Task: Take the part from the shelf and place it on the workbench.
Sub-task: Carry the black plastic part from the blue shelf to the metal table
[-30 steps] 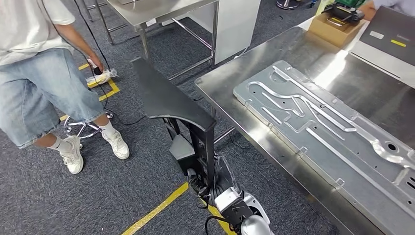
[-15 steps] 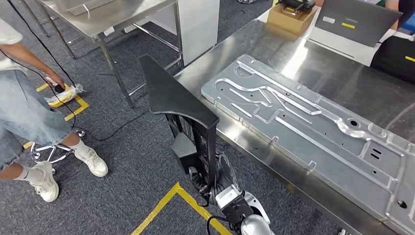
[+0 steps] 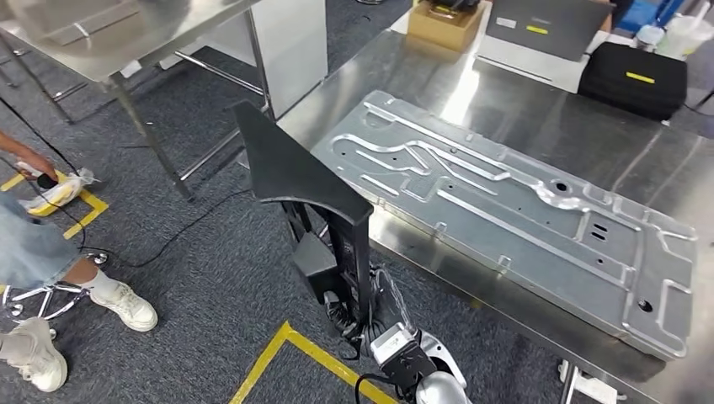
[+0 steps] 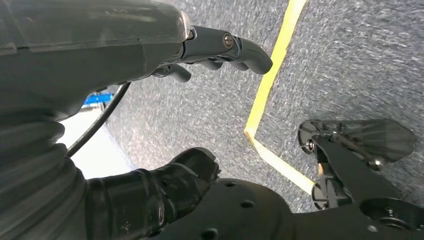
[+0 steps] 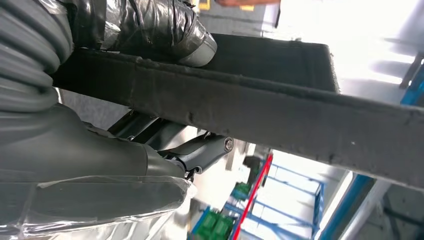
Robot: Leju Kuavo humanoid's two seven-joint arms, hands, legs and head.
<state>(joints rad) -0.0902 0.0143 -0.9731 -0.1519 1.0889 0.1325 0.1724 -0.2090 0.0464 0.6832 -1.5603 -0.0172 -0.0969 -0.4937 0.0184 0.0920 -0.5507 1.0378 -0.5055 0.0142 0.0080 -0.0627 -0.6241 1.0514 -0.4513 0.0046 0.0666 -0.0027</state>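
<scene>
Setting: grey carpet floor [image 3: 210,286] with yellow tape lines [image 3: 278,358], steel tabletop [image 3: 522,126] running from 12 to 4 o'clock in the head view.

Right hand: right hand [image 5: 165,30] is clamped on the part, thumb above and darker fingers [image 5: 200,152] beneath, seen in the right wrist view.

Left hand: left hand [image 4: 210,47] hangs over the carpet holding nothing, fingers curled loosely and apart from the thumb.

Part: black deep part [image 3: 290,168], with a wedge-shaped top panel, is held upright at the centre of the head view, rising toward 11 o'clock; it is beside the tabletop's near edge, not yet over it.

Step in hand: carrying the part to the tabletop, I judge. To do it well, lift the part above the tabletop edge, swing it toward 2 o'clock, and set it down before loosening the grasp.

Caution: large stamped metal panel [image 3: 505,210] covers much of the near tabletop; choosing bare steel avoids stacking or scraping.

Counts: one black part, one metal panel, one cardboard box [image 3: 444,23] at 12 o'clock, one black case [image 3: 633,77] at 1 o'clock.

Bystander: a person's legs and white shoes [image 3: 126,305] at 8 o'clock, well apart from the part.
</scene>
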